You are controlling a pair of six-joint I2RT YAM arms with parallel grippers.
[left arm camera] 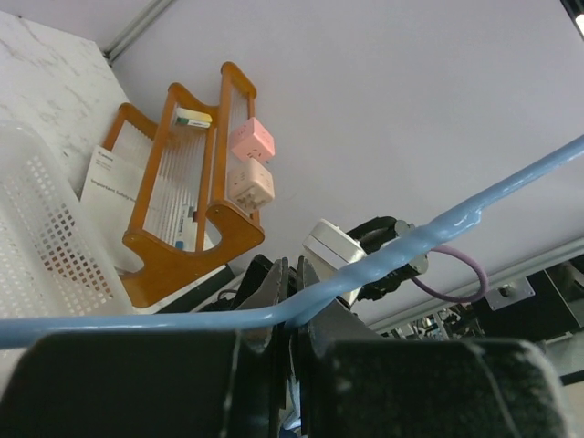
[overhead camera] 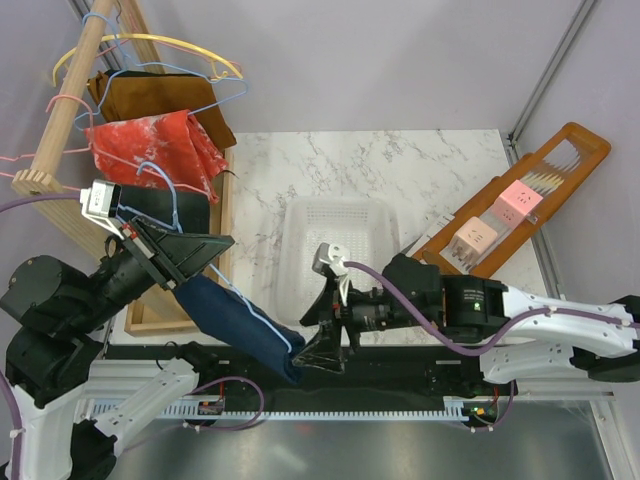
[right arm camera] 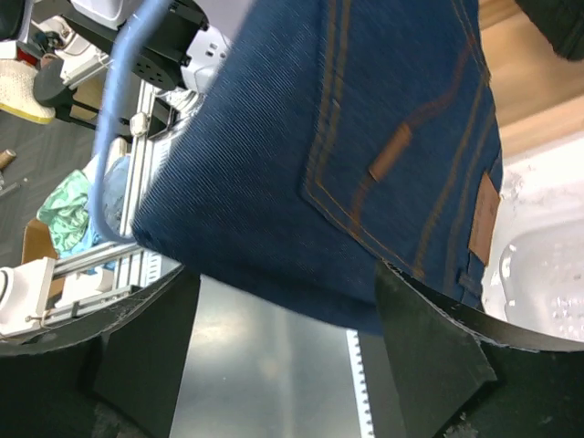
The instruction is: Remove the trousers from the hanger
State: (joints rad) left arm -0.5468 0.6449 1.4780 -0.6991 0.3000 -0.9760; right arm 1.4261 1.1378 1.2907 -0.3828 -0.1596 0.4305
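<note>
The dark blue denim trousers point(overhead camera: 238, 318) with a brown waist patch hang folded over a light blue hanger point(overhead camera: 262, 318), held out over the table's near edge. My left gripper point(overhead camera: 218, 255) is shut on the hanger's wire point(left arm camera: 411, 245), seen in the left wrist view point(left arm camera: 294, 274). My right gripper point(overhead camera: 322, 345) is open at the trousers' lower end. In the right wrist view point(right arm camera: 283, 283) the denim point(right arm camera: 347, 137) hangs between the spread fingers, and the hanger point(right arm camera: 114, 137) shows at the left. A black garment point(overhead camera: 160, 207) hangs behind my left gripper, mostly hidden.
A white perforated basket point(overhead camera: 300, 225) sits mid-table. A wooden rail point(overhead camera: 70, 95) at the left carries empty hangers, a red mottled cloth point(overhead camera: 150, 145) and a brown garment point(overhead camera: 150, 95). A wooden rack point(overhead camera: 570, 150) with pink cubes lies at the right.
</note>
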